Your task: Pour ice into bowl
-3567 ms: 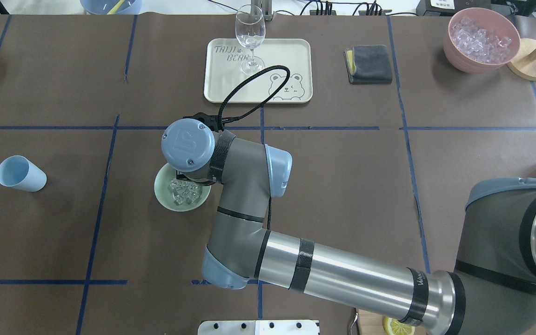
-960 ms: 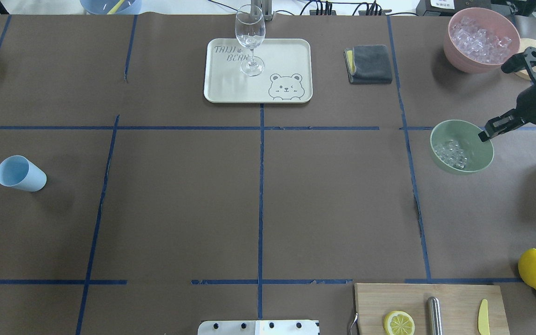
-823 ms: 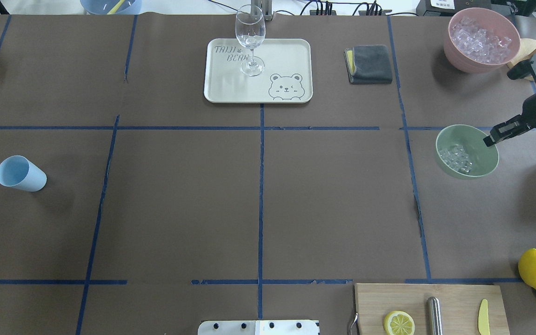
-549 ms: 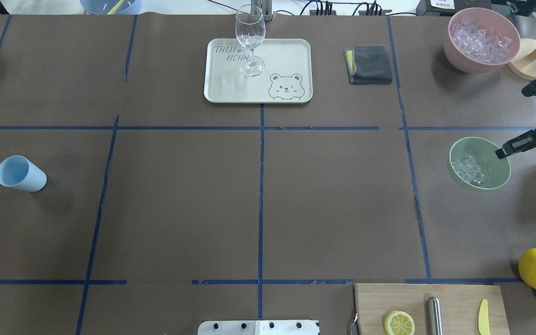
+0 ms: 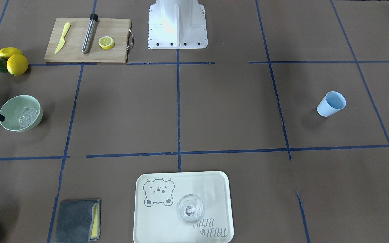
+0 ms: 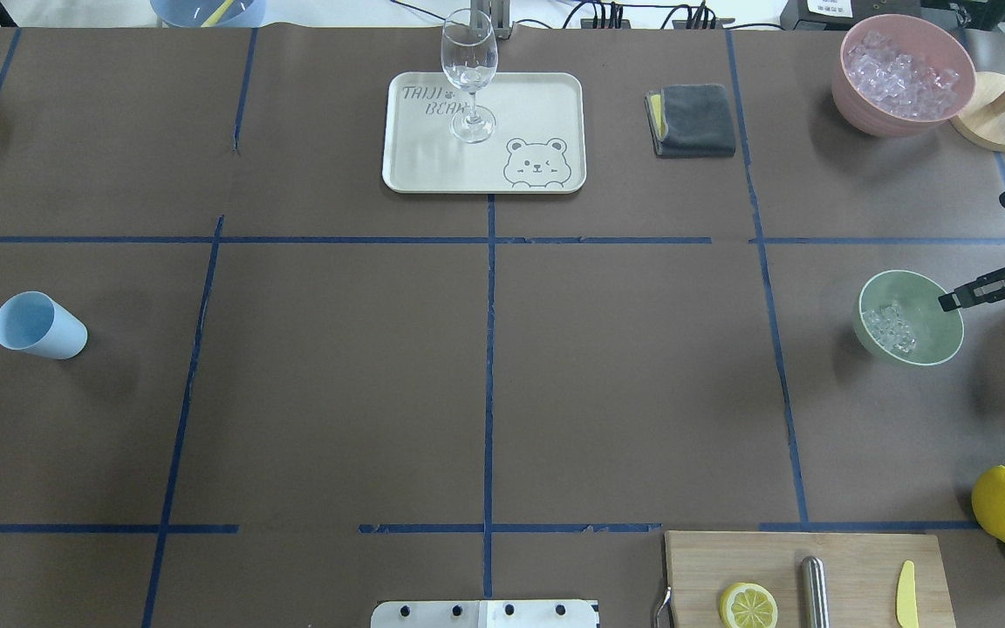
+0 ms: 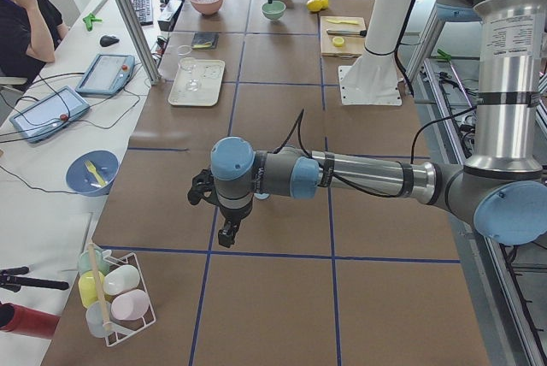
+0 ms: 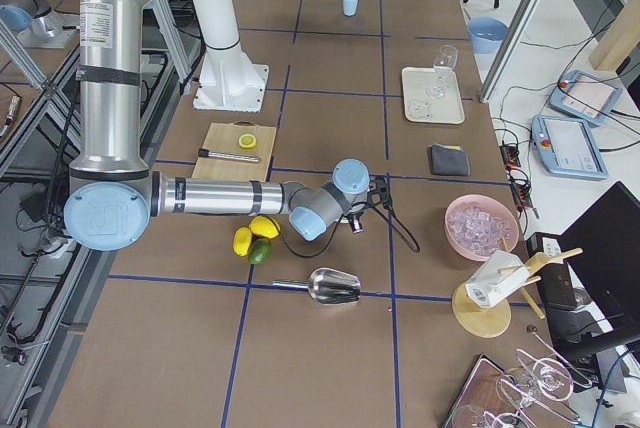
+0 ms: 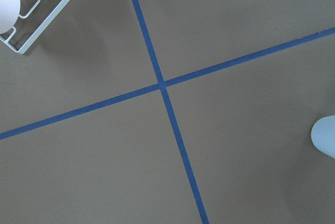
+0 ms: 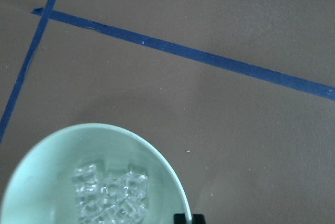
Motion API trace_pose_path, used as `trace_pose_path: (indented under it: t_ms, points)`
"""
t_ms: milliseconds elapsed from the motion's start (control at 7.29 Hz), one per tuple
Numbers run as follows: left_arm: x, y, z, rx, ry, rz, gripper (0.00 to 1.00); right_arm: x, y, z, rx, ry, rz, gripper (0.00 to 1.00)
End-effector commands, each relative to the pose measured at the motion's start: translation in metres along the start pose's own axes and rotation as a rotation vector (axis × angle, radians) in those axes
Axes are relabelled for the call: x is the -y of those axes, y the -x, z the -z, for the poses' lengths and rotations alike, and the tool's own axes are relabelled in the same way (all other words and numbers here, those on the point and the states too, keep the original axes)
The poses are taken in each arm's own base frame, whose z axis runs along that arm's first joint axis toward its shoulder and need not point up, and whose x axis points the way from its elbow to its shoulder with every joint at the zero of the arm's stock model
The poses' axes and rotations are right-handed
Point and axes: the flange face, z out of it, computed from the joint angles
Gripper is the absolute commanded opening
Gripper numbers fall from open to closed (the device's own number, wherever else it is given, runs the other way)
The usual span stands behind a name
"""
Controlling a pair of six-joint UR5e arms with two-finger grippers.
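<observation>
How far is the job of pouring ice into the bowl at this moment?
Done: the ice lies in the green bowl, and the blue cup looks empty. In hand: the right gripper grips the bowl's rim. Left: probably only to set the bowl down and release it; whether it is lifted off the surface I cannot tell.

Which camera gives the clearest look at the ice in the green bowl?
The right wrist-mounted view: the ice sits close, cubes distinct. Overhead and front-facing show a small glassy cluster; side views, nothing clear.
</observation>
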Motion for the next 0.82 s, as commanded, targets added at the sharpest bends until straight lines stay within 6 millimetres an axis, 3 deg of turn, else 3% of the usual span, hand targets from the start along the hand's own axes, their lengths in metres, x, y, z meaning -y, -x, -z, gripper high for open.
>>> trace_pose_path:
  t_ms: [0,137,412,686]
  points:
    - [0.000,0.000,0.000,0.000,0.000,0.000,1.00,0.010,0.006,0.003,-0.013,-0.028,0.021,1.00]
    - [0.000,0.000,0.000,0.000,0.000,0.000,1.00,0.016,0.007,0.009,-0.030,-0.044,0.022,1.00]
    - [-0.002,0.001,-0.001,0.000,0.002,0.004,1.00,0.034,-0.035,0.055,-0.102,-0.076,-0.023,1.00]
    - [-0.007,0.003,-0.003,0.000,0.008,0.009,1.00,0.024,-0.109,0.124,-0.198,-0.068,-0.021,1.00]
